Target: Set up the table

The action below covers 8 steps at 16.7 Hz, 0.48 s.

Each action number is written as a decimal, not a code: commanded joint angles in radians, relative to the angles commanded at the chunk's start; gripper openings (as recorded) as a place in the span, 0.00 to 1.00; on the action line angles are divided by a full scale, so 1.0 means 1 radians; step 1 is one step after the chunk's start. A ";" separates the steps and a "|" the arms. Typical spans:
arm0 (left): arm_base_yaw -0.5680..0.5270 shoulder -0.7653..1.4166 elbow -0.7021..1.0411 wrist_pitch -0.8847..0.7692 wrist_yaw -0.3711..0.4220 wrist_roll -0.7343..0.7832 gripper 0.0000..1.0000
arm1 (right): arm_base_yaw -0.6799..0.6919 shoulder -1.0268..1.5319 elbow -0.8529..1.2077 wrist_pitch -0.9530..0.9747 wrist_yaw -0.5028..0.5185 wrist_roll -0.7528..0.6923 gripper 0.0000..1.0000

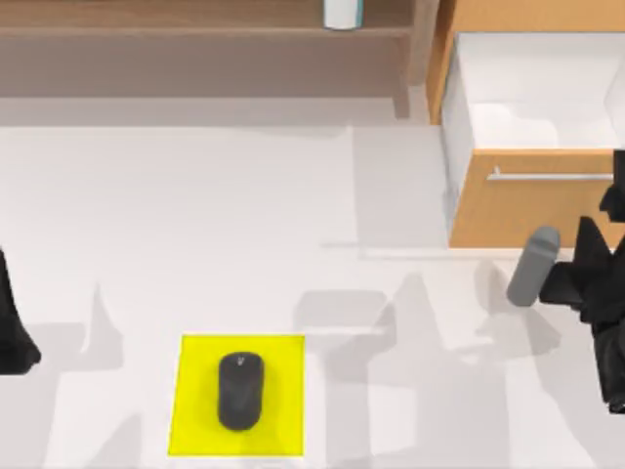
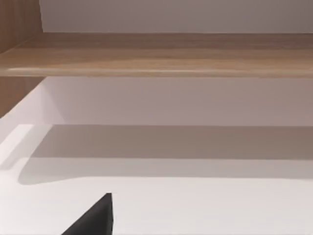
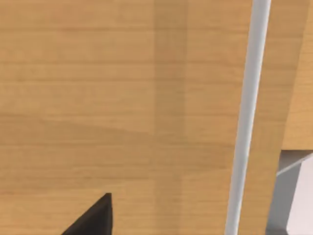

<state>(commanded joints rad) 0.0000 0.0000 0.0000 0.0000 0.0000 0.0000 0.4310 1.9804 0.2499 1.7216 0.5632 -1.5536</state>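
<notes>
**A:** So where's everything at? Big white table (image 1: 215,225) fills most of the top view. A black mouse (image 1: 240,391) sits square on a yellow mat (image 1: 195,430) near the front, left of centre, which looks to me like a spot that's already set up.

**B:** Yeah, and the drawer cabinet (image 1: 518,210) at the right rear has its drawer pulled open, white inside showing. Wooden shelf (image 1: 195,34) runs along the back with a white cup-ish thing (image 1: 343,13) on it, cut off by the frame so I'm not sure what it is.

**A:** Arms?

**B:** The right gripper (image 1: 586,278) is just in front of the drawer face, beside a grey cylinder (image 1: 532,266). Might be gripping it, might just be next to it. Can't tell what the jaws are doing. Its wrist cam stares straight at the wood front and the handle bar (image 3: 247,117), so it's close in.

**A:** My guess is it's working around that drawer.

**B:** The left gripper (image 1: 15,322) is parked at the table's left edge, jaws unclear too.
</notes>
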 joint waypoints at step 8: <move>0.000 0.000 0.000 0.000 0.000 0.000 1.00 | -0.020 0.007 0.035 -0.028 -0.020 0.000 1.00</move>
<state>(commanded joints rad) 0.0000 0.0000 0.0000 0.0000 0.0000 0.0000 0.4111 1.9871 0.2846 1.6940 0.5434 -1.5538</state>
